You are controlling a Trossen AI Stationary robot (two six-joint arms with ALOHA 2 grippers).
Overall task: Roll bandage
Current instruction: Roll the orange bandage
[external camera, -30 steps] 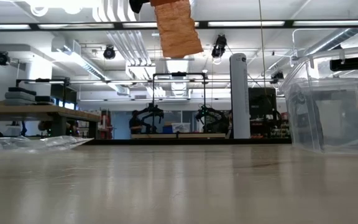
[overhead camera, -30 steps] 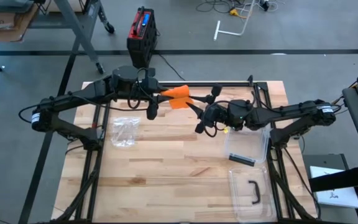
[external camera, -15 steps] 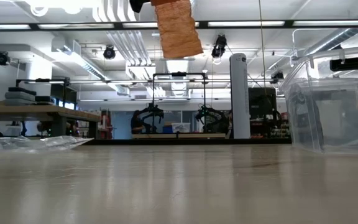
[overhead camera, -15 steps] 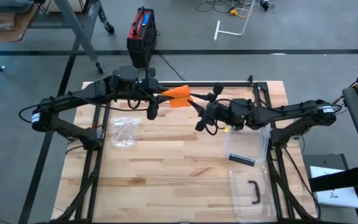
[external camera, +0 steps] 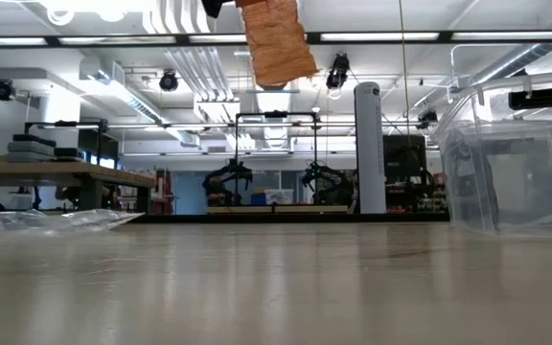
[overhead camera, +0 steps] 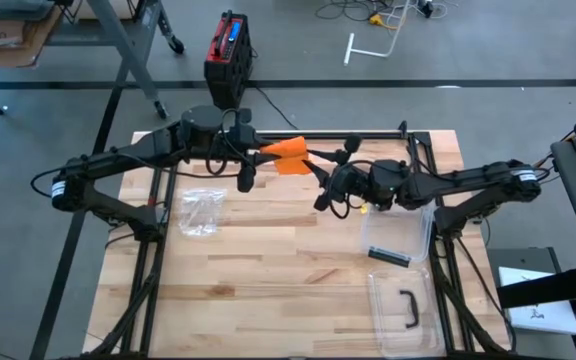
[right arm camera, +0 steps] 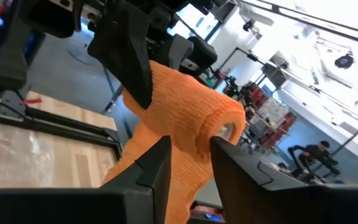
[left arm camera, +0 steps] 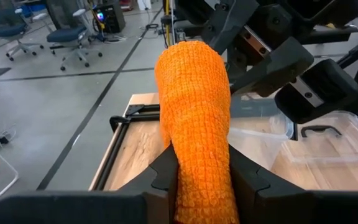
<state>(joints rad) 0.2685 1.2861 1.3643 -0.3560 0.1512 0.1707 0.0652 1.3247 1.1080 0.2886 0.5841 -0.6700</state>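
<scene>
An orange bandage [overhead camera: 288, 155] hangs high over the table's far middle, held by my left gripper alone. My left gripper [overhead camera: 264, 153] is shut on it from the table's left, and my right gripper [overhead camera: 313, 166] is part open beside it on the right. In the left wrist view the bandage [left arm camera: 194, 106] runs away from my left gripper [left arm camera: 204, 177] toward the right arm. In the right wrist view its rolled end [right arm camera: 188, 121] shows a pale core [right arm camera: 229, 129]. In the low view a loose flap [external camera: 278, 43] hangs from the top edge. My left gripper pinches the bandage's rolled part between its two fingers [left arm camera: 165, 177], coming nearly level from the table's left. The bandage runs along the fingers and away from them, clear of the table. My right gripper holds its two fingers apart at the rolled end [right arm camera: 188, 146], coming about level from the table's right. The roll lies across the fingers with its pale core facing sideways, lifted clear.
A clear plastic bag [overhead camera: 200, 212] lies on the table's left part. A clear box [overhead camera: 398, 238] with a dark item stands at the right edge, and its lid with a black handle [overhead camera: 406, 308] lies nearer. In the low view the box [external camera: 516, 158] rises at the right.
</scene>
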